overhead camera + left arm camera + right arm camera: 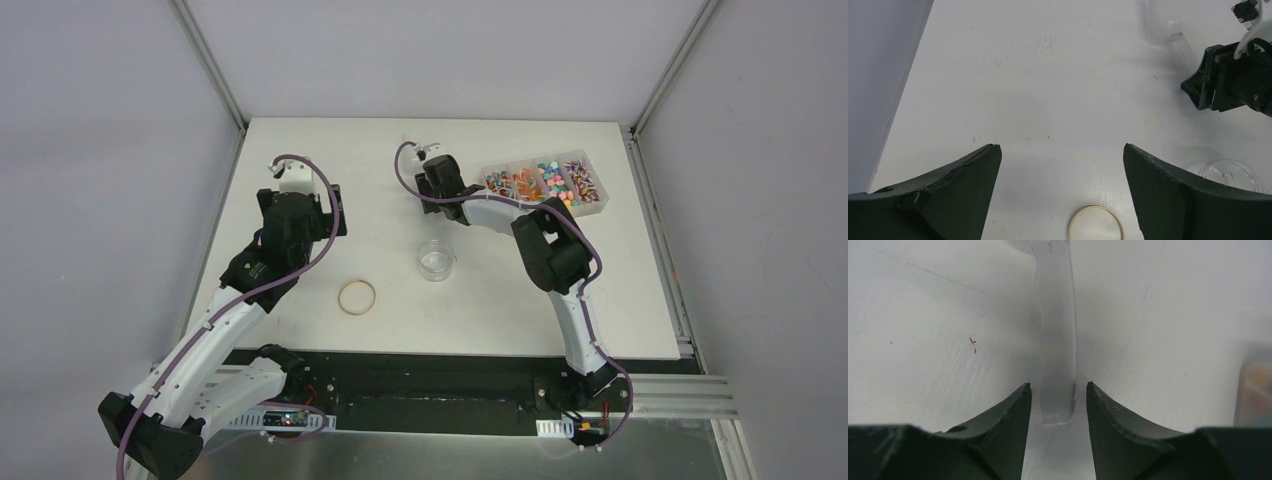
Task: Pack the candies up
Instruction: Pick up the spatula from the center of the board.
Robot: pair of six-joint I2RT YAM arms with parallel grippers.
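You see only the handle of the scoop (1055, 340), its bowl cut off at the top edge, and the candies (1255, 387) at right are a blur.

Our top cam overlooks the desk (300, 180) from behind; wrist cams sit close, low; left also catches the ring (357, 297).

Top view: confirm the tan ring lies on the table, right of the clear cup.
Not right. The top view shows the tan ring lying on the table left of the clear cup, not right of it.
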